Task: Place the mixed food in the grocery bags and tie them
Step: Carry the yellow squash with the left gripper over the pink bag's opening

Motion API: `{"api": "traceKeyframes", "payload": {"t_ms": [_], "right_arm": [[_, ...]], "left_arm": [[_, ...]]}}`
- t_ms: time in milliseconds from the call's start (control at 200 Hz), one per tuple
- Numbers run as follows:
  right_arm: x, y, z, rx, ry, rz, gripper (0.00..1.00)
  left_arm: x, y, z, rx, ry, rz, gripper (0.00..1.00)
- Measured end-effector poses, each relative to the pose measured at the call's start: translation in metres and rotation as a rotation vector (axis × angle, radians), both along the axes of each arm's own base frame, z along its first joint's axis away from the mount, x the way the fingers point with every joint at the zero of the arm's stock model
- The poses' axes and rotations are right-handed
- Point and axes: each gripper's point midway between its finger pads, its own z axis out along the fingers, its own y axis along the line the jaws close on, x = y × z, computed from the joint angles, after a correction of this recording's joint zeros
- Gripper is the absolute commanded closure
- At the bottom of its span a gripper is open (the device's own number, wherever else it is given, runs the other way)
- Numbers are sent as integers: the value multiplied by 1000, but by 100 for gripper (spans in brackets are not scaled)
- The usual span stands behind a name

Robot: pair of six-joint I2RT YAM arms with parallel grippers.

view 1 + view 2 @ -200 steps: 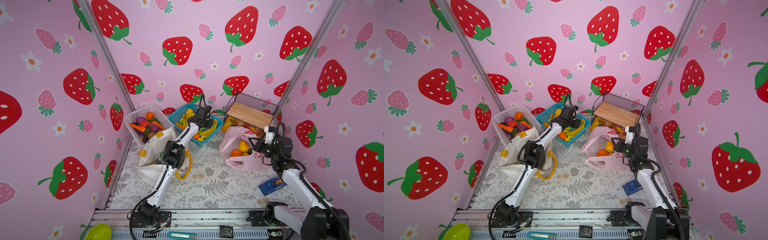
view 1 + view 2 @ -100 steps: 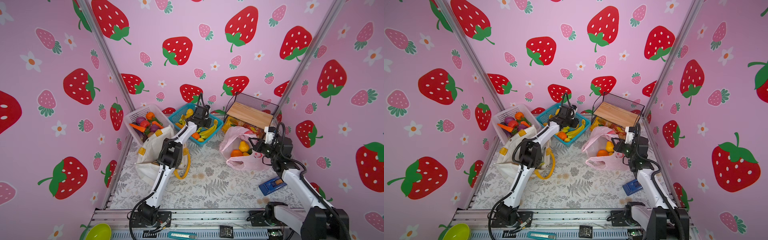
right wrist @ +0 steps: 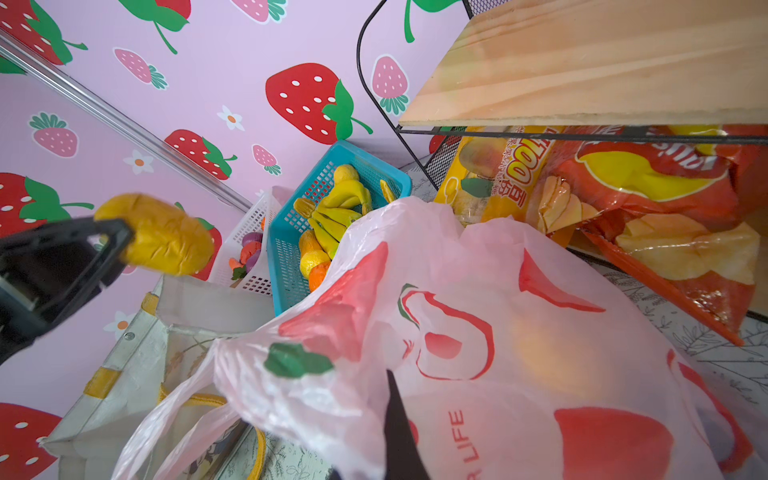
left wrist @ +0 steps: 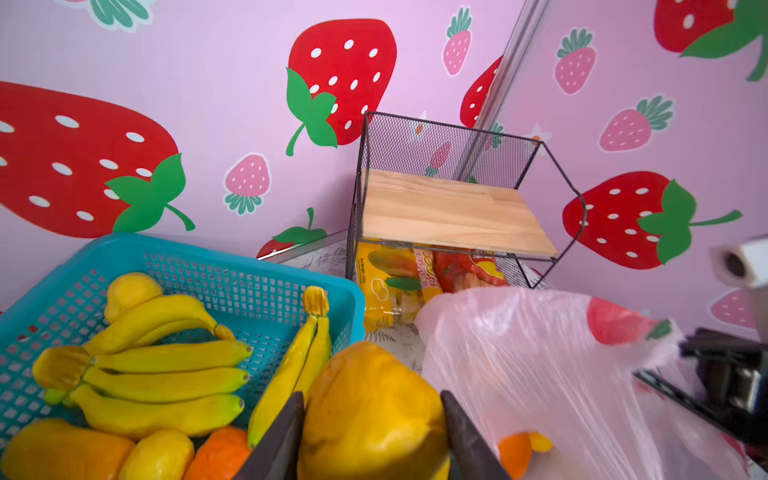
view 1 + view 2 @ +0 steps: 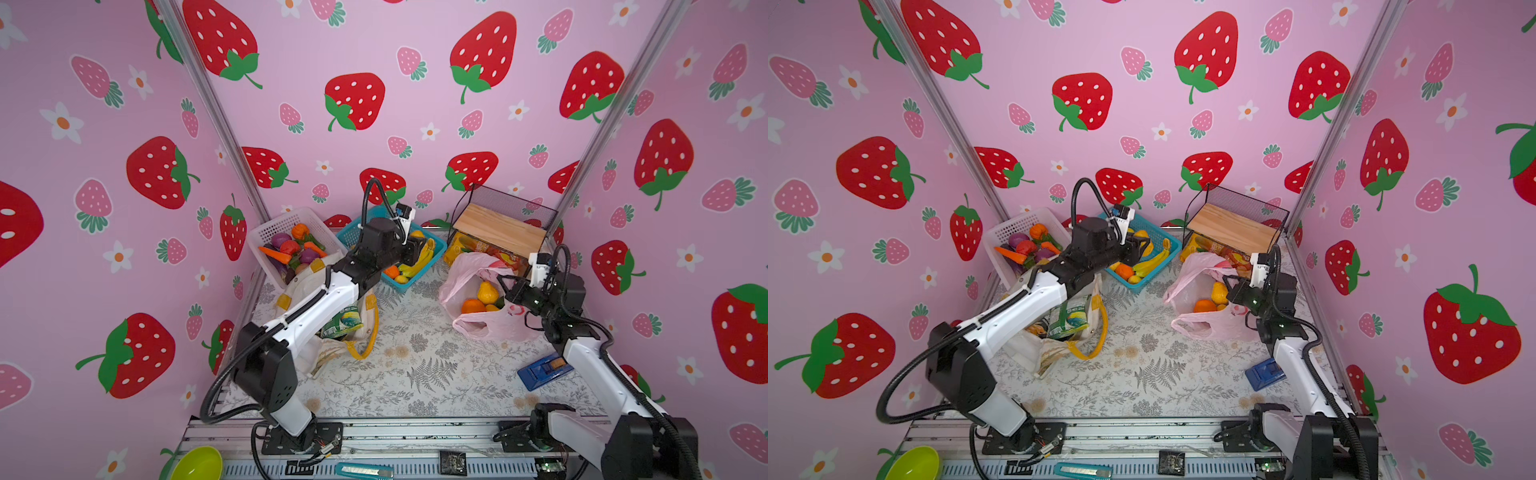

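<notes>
My left gripper is shut on a plump yellow-orange toy fruit, held above the blue basket; the right wrist view shows the same fruit. In both top views this gripper hangs over the basket's near side. My right gripper is shut on the rim of the pink plastic bag, which holds a yellow pear and an orange. The white tote with yellow handles lies under my left arm, a green snack packet in its mouth.
The blue basket holds banana bunches, lemons and oranges. A white basket of vegetables stands at the back left. A wire rack with a wooden top covers snack bags at the back right. A blue object lies by my right arm.
My left gripper has narrowed onto the yellow fruit and lifted it well up, its elbow swinging left. The right arm and pink bag have not moved.
</notes>
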Motion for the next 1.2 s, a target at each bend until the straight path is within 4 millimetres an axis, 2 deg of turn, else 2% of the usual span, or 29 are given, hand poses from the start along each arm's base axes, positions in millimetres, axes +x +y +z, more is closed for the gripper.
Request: {"api": "traceKeyframes", "payload": {"t_ms": [110,215,320,455,535,600,820,925,1030,1195], "right_arm": [[0,0,0,1,0,2,100],[-1,1,0,2,-1,5,100],[-1,1,1,2,-1,5,100],[-1,1,1,3,-3,6,100],[-1,1,2,4,-3,9,100],[-2,2,2,5,-4,11,100],[-5,2,6,8,-15,18,100],[-7,3,2,11,-5,22,100],[-7,4,2,13,-4,26,100],[-8,4,4,14,-9,28,100]], "left_arm": [[-62,-5,-41,41,66,-49,66],[-99,-20,-82,75,149,-104,67],[-122,-45,-116,102,227,-152,67],[-135,-77,-151,121,284,-204,67],[-133,-93,-160,126,285,-217,67],[-122,-103,-155,114,256,-204,67],[-77,-130,-95,-6,81,-119,65],[-61,-150,-84,-61,45,-113,61],[-49,-169,-98,-80,48,-108,56],[-38,-183,-150,-34,94,-84,44]]}}
